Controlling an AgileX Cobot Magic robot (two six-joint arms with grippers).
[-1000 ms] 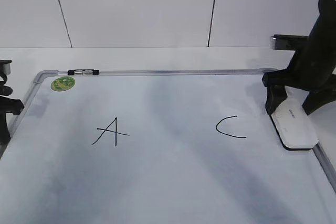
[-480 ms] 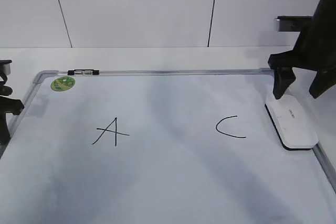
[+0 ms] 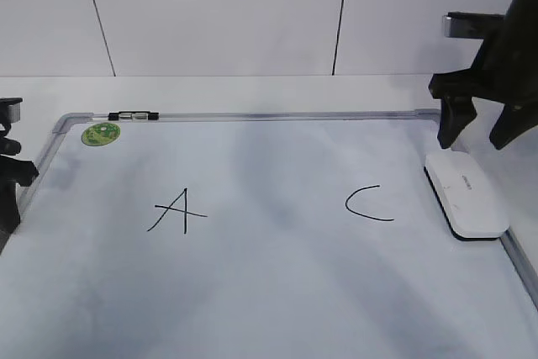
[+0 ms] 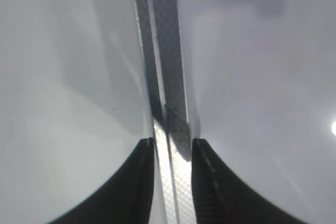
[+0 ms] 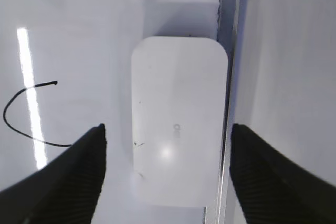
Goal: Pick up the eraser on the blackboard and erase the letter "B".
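The eraser (image 3: 466, 195) lies flat on the whiteboard (image 3: 277, 275) at its right edge, next to the frame. My right gripper (image 3: 472, 142) hangs open just above the eraser's far end and touches nothing. In the right wrist view the eraser (image 5: 178, 121) lies below and between the spread fingers of that gripper (image 5: 167, 129). No letter "B" shows; the board between the black "A" (image 3: 178, 210) and the black "C" (image 3: 366, 204) is bare with grey smears. My left gripper (image 3: 10, 199) sits at the board's left edge, its jaws opening around the metal frame (image 4: 163, 77).
A round green magnet (image 3: 100, 133) sticks near the board's top left corner. A small black and clear clip (image 3: 133, 114) sits on the top frame. The board's right frame (image 5: 228, 51) runs beside the eraser. A white wall stands behind the table.
My right gripper has let go of the eraser and risen off it, drifting slightly right. The eraser stays lying on the board. The left gripper has opened slightly in place.
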